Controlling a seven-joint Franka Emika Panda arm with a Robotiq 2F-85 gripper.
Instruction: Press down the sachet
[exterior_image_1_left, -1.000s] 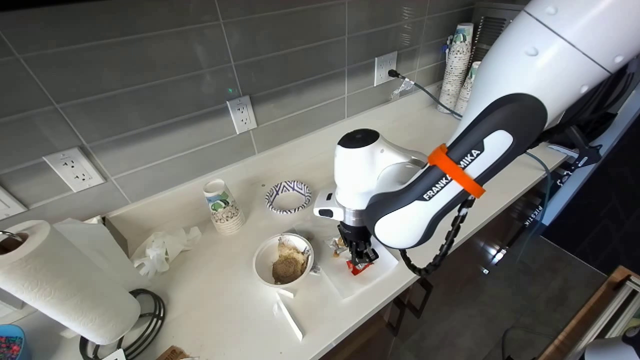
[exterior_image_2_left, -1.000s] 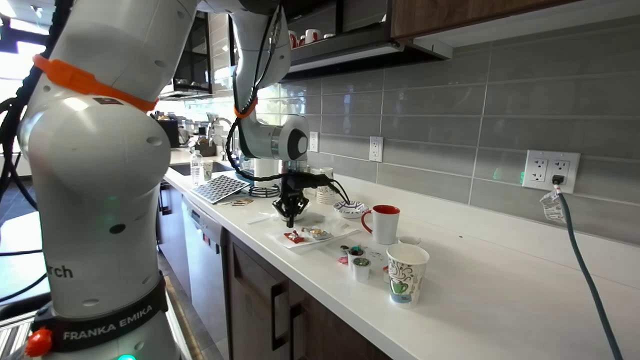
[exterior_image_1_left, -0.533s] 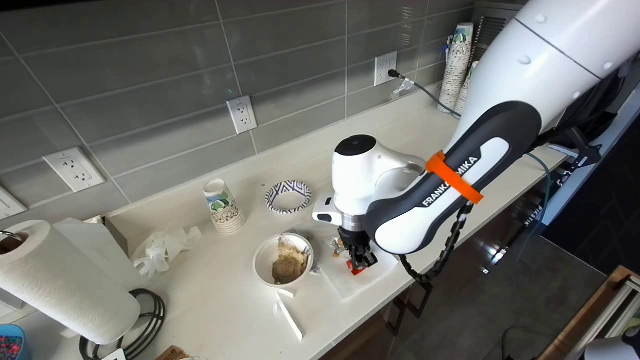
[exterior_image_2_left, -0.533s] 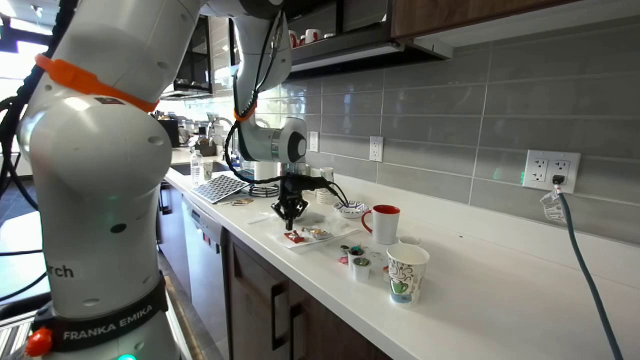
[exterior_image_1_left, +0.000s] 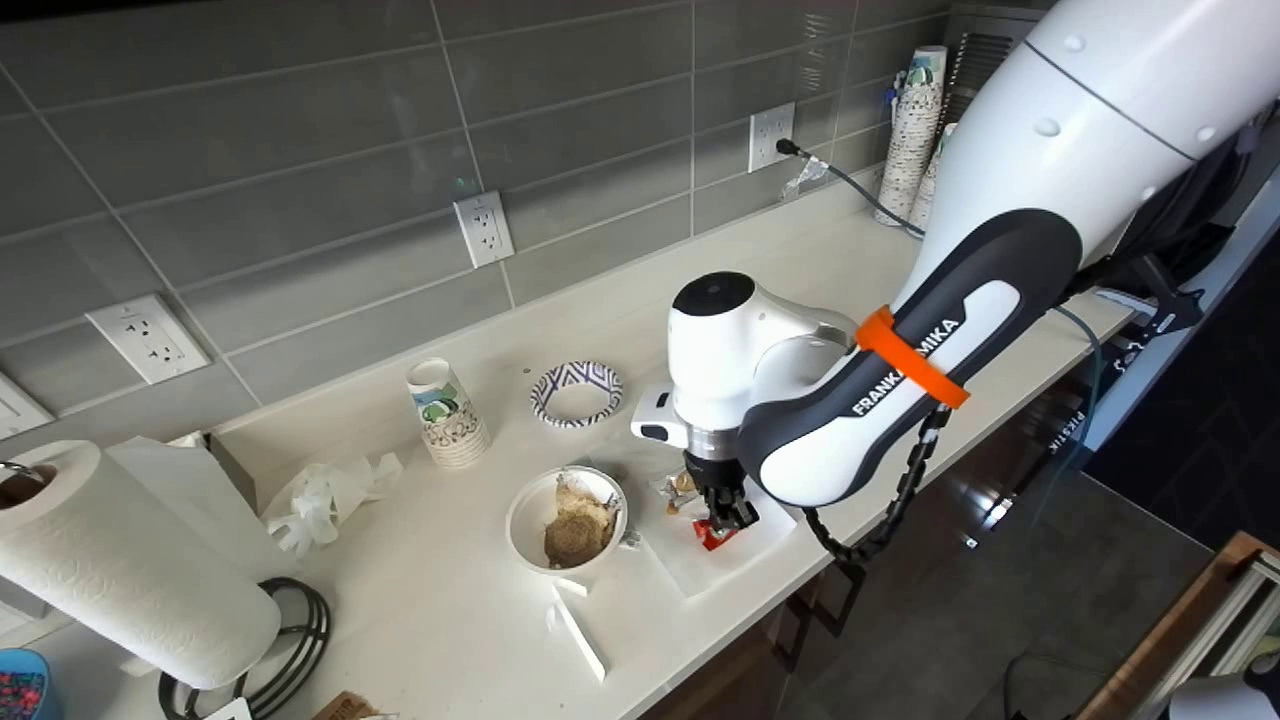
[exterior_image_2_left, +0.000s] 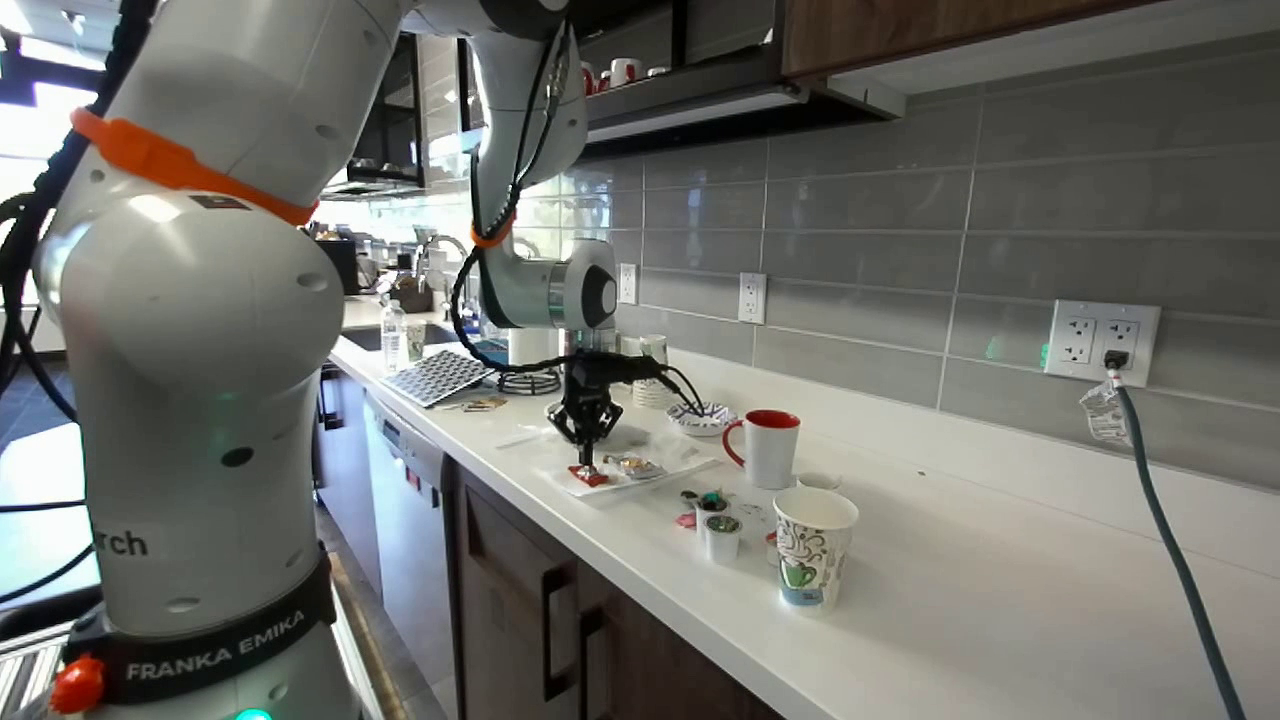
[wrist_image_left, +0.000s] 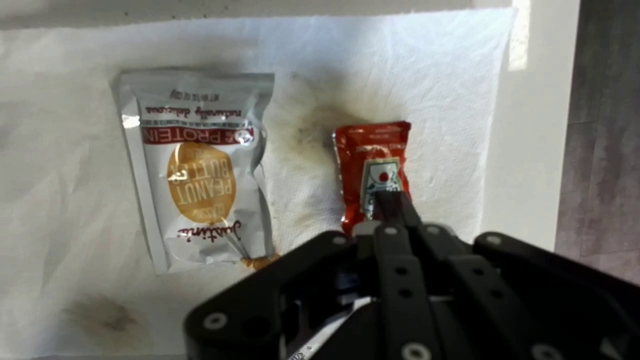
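At the wrist view's left, a silver peanut butter packet (wrist_image_left: 202, 185) lies on white paper (wrist_image_left: 442, 90); right of it lies the red sachet (wrist_image_left: 372, 167), long axis running top to bottom, lower end hidden by the gripper (wrist_image_left: 394, 202), whose fingers are closed together, gripping nothing, tips on or just above the sachet, unclear which.

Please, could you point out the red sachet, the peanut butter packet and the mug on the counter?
Red sachet (wrist_image_left: 374, 172): wrist view, on its printed label.
Peanut butter packet (wrist_image_left: 201, 180): wrist view, on the orange oval of its front.
Mug (exterior_image_2_left: 773, 453): an exterior view, on its white outer wall.
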